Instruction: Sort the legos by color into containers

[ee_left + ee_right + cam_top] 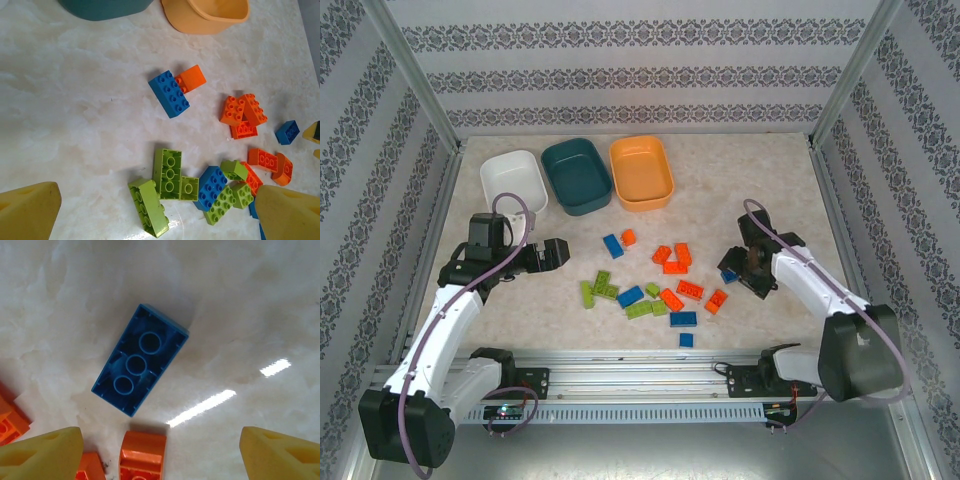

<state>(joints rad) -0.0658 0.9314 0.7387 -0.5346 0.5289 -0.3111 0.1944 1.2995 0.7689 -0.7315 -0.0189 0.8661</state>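
Legos [655,285] loose on counter [750,170]; white tub [515,182], teal tub [577,178], orange tub [641,172] bare at far edge.
Step judged: an early pick. Right pincer [162,452] spread above upturned blue brick [140,360]; left pincer [558,253] spread, hovering. Next: lowering, straddling brick's long sides, closing, carrying likely to teal tub.
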